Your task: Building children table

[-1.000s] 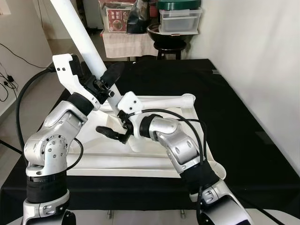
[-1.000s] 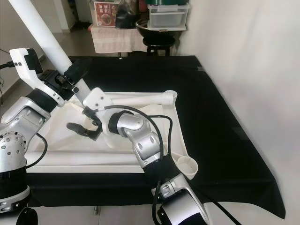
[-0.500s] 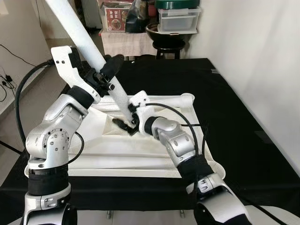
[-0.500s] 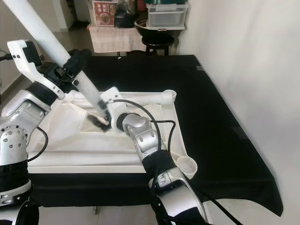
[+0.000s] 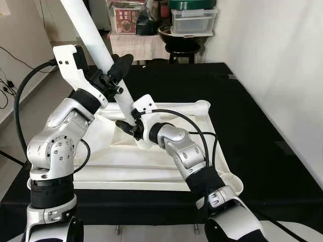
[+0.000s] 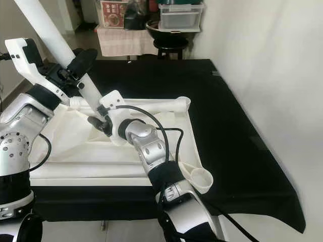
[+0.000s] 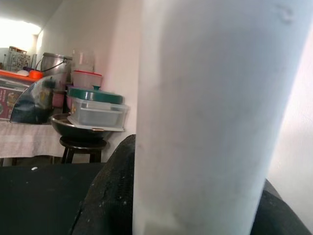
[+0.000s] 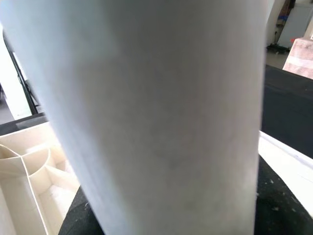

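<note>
Black cloth (image 5: 242, 116), stool (image 5: 182, 50) — lidded plastic box (image 5: 194, 21) on top, white wall (image 5: 282, 60)

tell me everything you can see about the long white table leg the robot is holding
The white table leg is a smooth, plain tube, plastic by its look, tilted up and away to the robot's left, its top out of frame. The left gripper clamps it midway, the right gripper grips it near its lower end, which sits over the upturned white tabletop lying on the black cloth.
</note>
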